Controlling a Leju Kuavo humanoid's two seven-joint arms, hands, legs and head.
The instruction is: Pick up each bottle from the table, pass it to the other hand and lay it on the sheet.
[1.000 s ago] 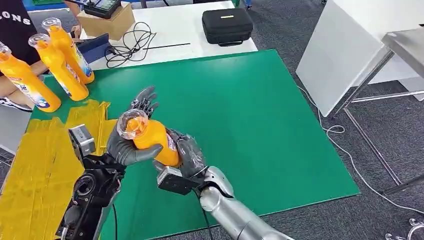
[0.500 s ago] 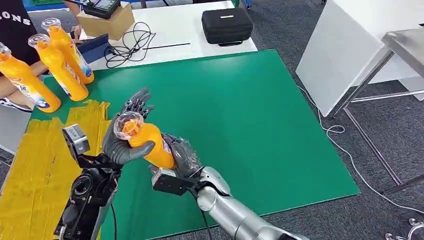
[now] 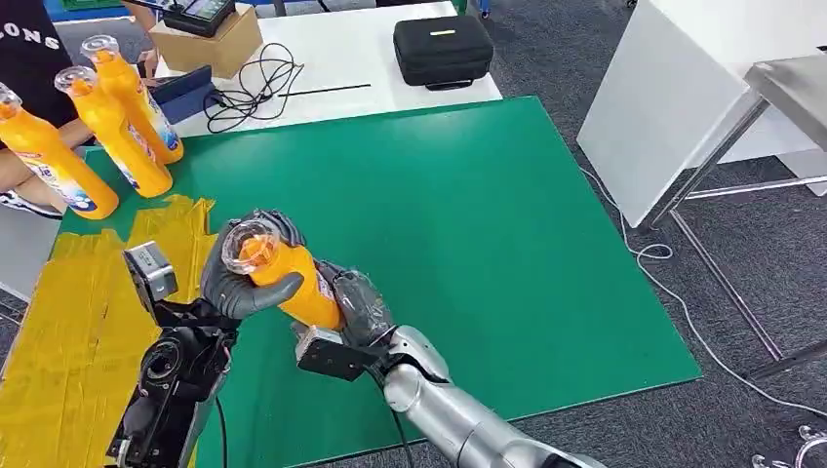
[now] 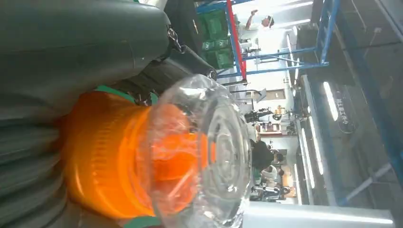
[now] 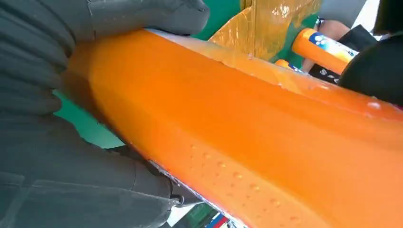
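Bottles: four orange. One (image 3: 293, 278) clasped by both left hand (image 3: 239, 278) and right hand (image 3: 356, 307); three (image 3: 122, 136) stand beside yellow sheet (image 3: 78, 322).

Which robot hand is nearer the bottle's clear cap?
Left. The left hand wraps the bottle at its neck, just under the clear cap. The right hand grips the lower body, farther from the cap.

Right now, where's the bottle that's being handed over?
In the head view the orange bottle is above the green mat's near-left part, gripped by both the left hand and right hand, beside the yellow sheet.
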